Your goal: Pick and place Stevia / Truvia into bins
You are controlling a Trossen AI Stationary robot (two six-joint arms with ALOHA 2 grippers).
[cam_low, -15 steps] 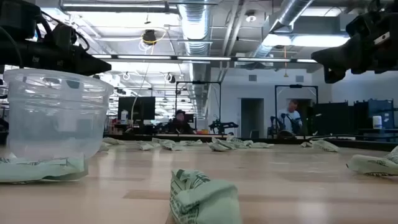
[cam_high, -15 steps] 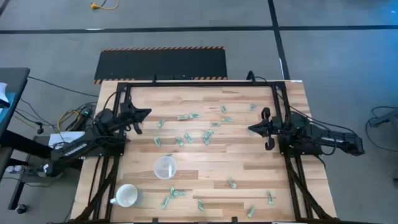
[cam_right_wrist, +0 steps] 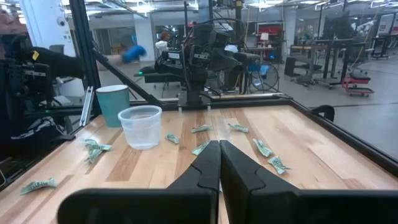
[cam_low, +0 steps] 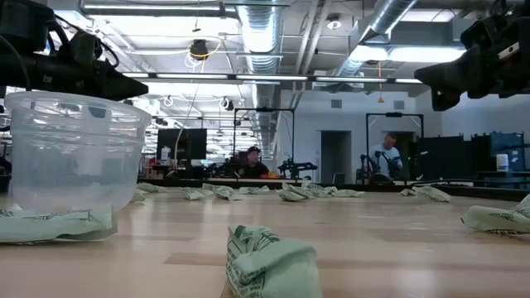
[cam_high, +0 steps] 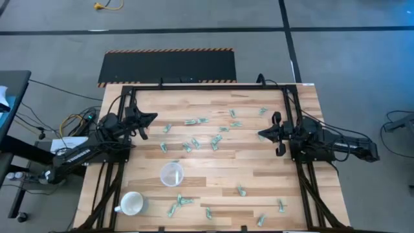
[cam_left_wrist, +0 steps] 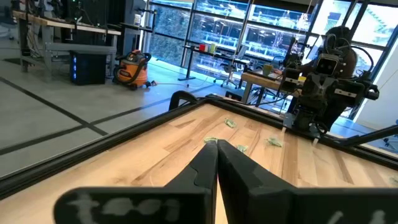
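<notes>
Pale wood table (cam_high: 272, 175), high view: left gripper (cam_high: 150, 118) parked at the left edge, pointing inward, fingers pressed together, holding nothing. Right gripper (cam_high: 262, 134) parked at the right edge, pointing inward, fingers likewise together and empty. Green-and-white sachets (cam_high: 196, 142) scattered in a loose band across the middle between the two grippers; a second scatter (cam_high: 181, 202) along the near edge. Clear cup (cam_high: 171, 174) upright, left of centre, below the middle band, apart from both grippers. White mug (cam_high: 132, 204) near the lower left corner, just beyond the cup. Black mat (cam_high: 168, 66) on the floor past the far edge.

Low view: clear cup (cam_low: 73, 149) close at left, upright on the wood, interior hard to read through the wall. One sachet (cam_low: 54, 223) lying flat against its base, another (cam_low: 269, 263) crumpled in the foreground, more (cam_low: 298, 192) strung along the far edge. Dark arm parts overhead at both upper corners. Two people (cam_low: 252, 163) at desks far behind.

Left wrist view: own fingers (cam_left_wrist: 205, 163) closed tip to tip, above bare wood; a few sachets (cam_left_wrist: 231, 124) ahead, right arm (cam_left_wrist: 323, 87) across the table.

Right wrist view: own fingers (cam_right_wrist: 208, 163) closed, empty. Clear cup (cam_right_wrist: 140, 126) ahead, mug (cam_right_wrist: 113, 104) just behind it, sachets (cam_right_wrist: 267, 155) around, none touching the fingers.
</notes>
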